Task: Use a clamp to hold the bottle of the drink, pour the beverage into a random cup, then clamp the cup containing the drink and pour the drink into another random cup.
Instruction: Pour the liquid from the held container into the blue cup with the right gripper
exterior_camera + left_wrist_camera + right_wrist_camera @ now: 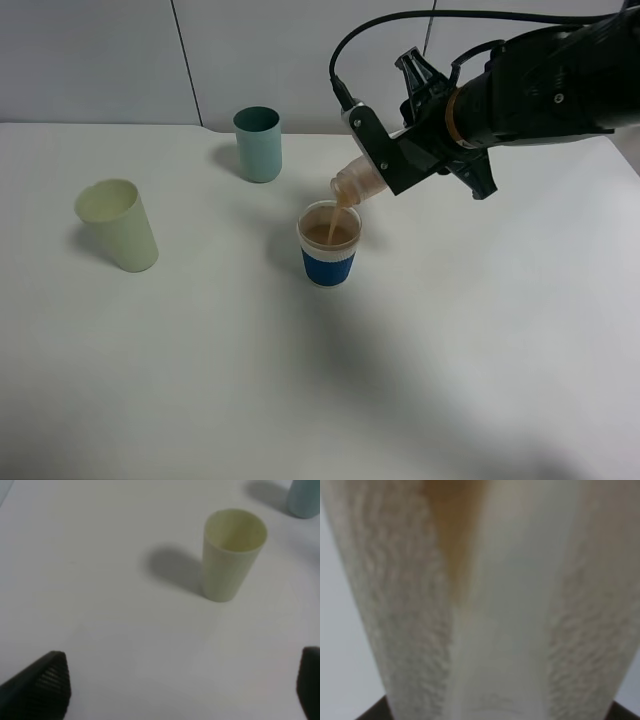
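One stream of drink [343, 206] ran from the tilted bottle [355, 184], clamped in the R gripper [381, 160], into the blue cup [329, 262] just below; step likely needed neck over cup centre w/ slow tilt, while the L gripper [175, 690] sat open nr the green tumbler [232, 555].

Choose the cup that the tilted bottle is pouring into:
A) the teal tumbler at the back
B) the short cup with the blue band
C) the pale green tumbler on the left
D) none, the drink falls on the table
B: the bottle, tilted in the right gripper, has its mouth over the short blue-banded cup, and beige liquid shows inside that cup.
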